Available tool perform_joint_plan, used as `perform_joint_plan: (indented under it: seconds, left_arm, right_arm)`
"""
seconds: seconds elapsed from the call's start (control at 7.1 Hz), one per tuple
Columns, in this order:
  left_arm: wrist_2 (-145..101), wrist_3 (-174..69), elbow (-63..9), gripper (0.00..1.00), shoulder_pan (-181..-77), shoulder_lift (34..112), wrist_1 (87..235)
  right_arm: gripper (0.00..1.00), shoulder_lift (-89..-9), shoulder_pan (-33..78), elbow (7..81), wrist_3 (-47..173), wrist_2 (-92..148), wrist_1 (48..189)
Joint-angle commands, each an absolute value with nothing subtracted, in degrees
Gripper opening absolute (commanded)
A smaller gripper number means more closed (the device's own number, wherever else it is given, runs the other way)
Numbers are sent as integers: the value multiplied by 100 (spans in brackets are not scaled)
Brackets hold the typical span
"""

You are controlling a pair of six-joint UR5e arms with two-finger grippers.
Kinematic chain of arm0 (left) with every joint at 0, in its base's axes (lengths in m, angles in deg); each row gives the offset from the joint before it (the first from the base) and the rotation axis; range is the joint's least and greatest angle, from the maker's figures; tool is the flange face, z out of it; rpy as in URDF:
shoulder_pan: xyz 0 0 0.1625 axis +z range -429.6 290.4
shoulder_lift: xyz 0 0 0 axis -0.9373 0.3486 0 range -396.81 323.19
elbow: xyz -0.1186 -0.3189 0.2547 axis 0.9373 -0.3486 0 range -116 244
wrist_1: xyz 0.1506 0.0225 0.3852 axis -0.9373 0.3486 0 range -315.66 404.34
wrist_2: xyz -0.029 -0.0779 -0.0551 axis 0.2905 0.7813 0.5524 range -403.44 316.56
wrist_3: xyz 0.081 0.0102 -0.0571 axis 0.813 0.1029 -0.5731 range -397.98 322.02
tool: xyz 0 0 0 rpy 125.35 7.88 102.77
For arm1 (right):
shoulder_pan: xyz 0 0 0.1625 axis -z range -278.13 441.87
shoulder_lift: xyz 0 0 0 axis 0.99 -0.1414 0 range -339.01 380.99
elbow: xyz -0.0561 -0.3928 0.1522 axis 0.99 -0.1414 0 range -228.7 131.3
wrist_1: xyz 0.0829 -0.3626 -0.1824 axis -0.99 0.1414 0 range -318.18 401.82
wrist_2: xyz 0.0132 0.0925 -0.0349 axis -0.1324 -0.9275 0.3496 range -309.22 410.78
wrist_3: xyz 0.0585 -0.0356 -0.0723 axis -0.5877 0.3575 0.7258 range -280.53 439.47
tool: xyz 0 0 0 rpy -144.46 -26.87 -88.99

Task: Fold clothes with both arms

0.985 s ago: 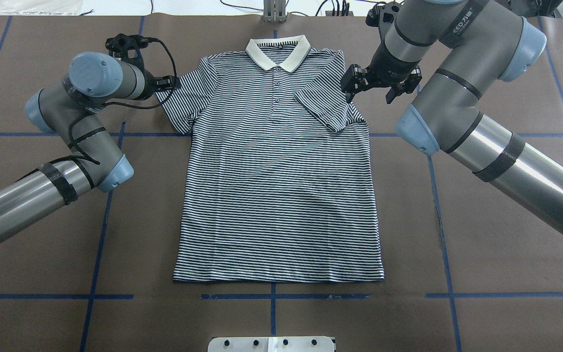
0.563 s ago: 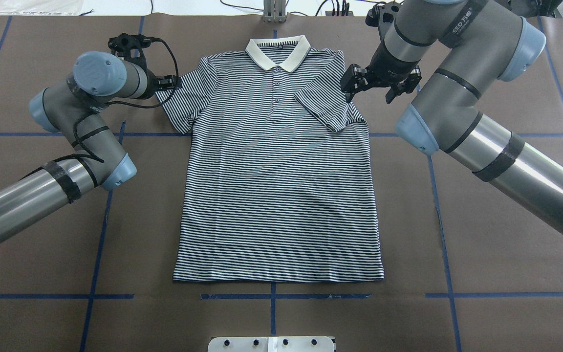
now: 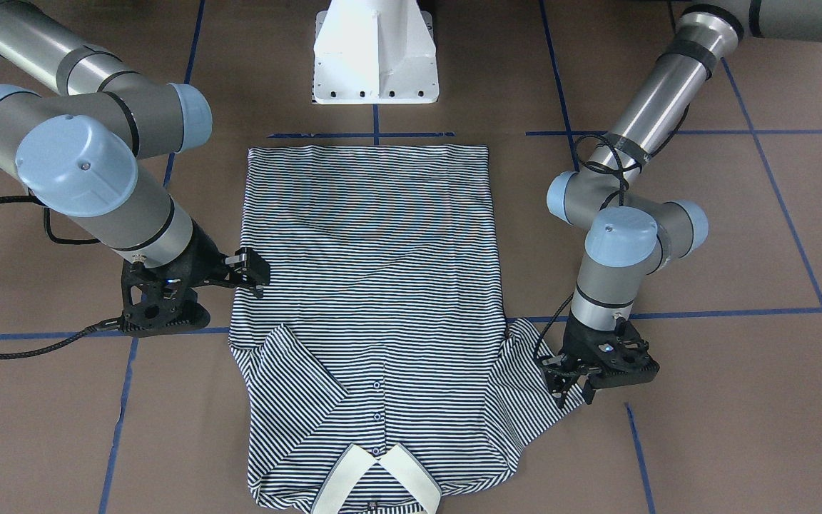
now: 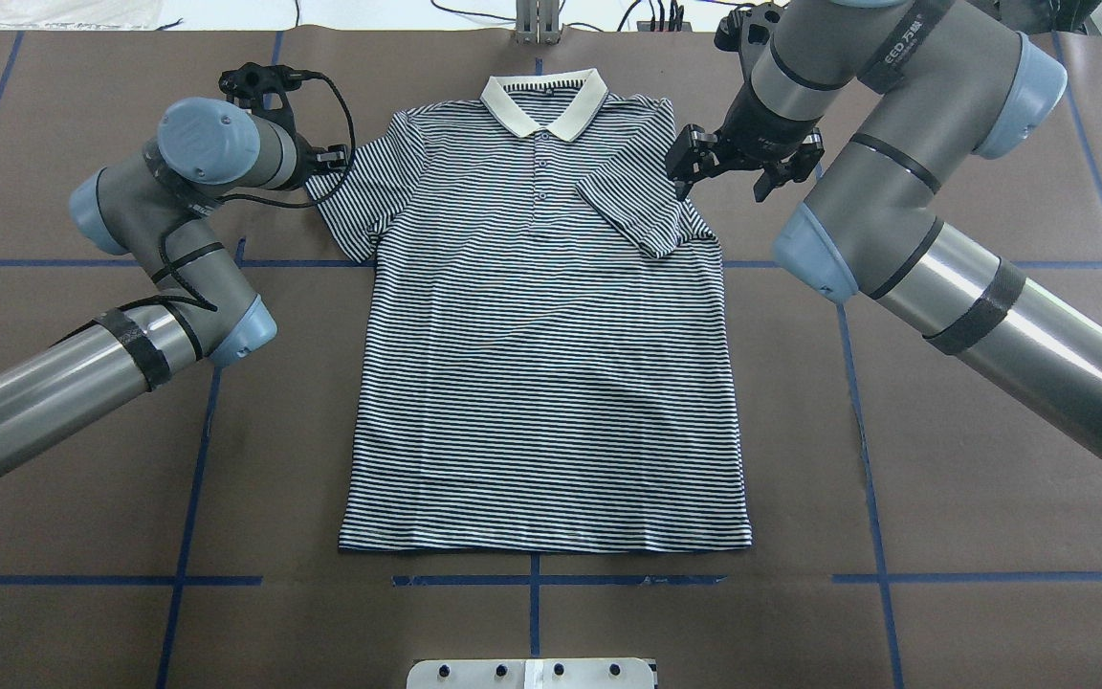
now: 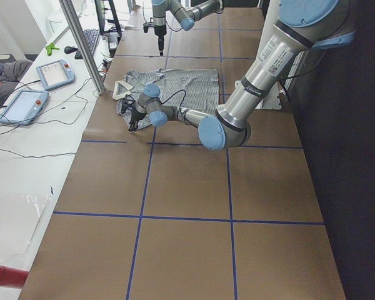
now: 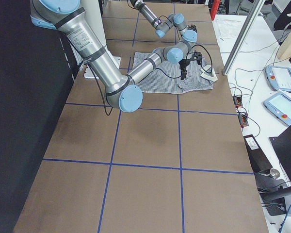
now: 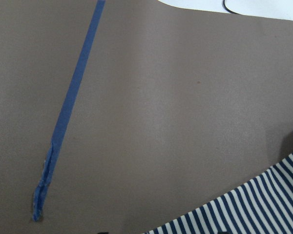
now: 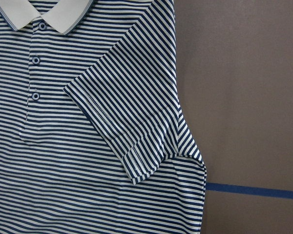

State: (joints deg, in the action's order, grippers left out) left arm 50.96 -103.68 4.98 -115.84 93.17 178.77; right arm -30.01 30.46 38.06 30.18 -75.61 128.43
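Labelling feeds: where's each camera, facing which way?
Front-facing: across the table, facing robot; right arm, left arm, pedestal.
Overhead: behind robot, looking down; both arms.
Exterior left: table's left end; left arm near.
Exterior right: right end; right arm near.
Left wrist: downward, sleeve edge; no arm.
Right wrist: downward, folded sleeve; no arm.
Overhead and front-facing share the shirt.

The polo shirt [image 4: 541, 383] was soft, matt knitted cloth, and its collar [image 4: 543, 100] looked ribbed. The table cover [image 4: 943, 536] looked like matt brown paper. My left gripper [image 3: 573, 396] and right gripper [image 4: 721, 187] looked like matt black plastic.
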Motion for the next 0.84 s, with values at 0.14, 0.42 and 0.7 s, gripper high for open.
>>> perform_joint_plan:
  seconds: [0.14, 0.42, 0.7]
  left_arm:
    - [5096, -10241, 511, 57, -11592, 9335, 17864]
    - [5070, -10188, 511, 99, -11592, 9335, 17855]
    - [5043, -10197, 616, 99, -11592, 9335, 17855]
  right_arm:
    - [100, -3007, 3046, 3796, 3025, -7561, 12840]
    - [100, -3007, 3046, 3796, 3025, -7561, 12831]
    - [100, -2999, 3046, 3796, 3016, -7561, 12840]
